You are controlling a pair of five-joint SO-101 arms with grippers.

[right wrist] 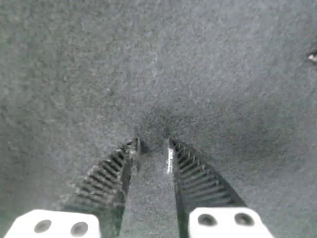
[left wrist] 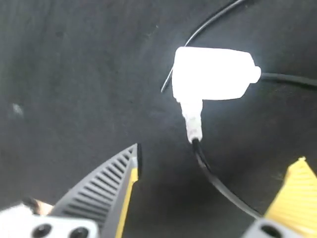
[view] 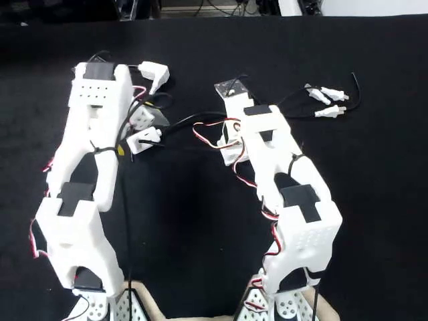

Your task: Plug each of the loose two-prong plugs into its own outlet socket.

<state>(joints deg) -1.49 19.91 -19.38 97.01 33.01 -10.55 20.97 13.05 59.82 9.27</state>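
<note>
A black cloth (view: pixel 200 227) covers the table from edge to edge. It is matte and finely napped, and up close its weave looks like fuzzy dark grey felt. Light comes from above and lies fairly evenly over the fabric, with no hard-edged shadows on it. Past the table's far edge, at 12 o'clock, runs a thin strip of the room, where dim shapes (view: pixel 221 7) crowd together, possibly stands and loose cables. At 1 o'clock that strip ends in a pale, brightly lit surface (view: pixel 374 5). At 6 o'clock a tan patch (view: pixel 177 313) shows at the near edge.
</note>
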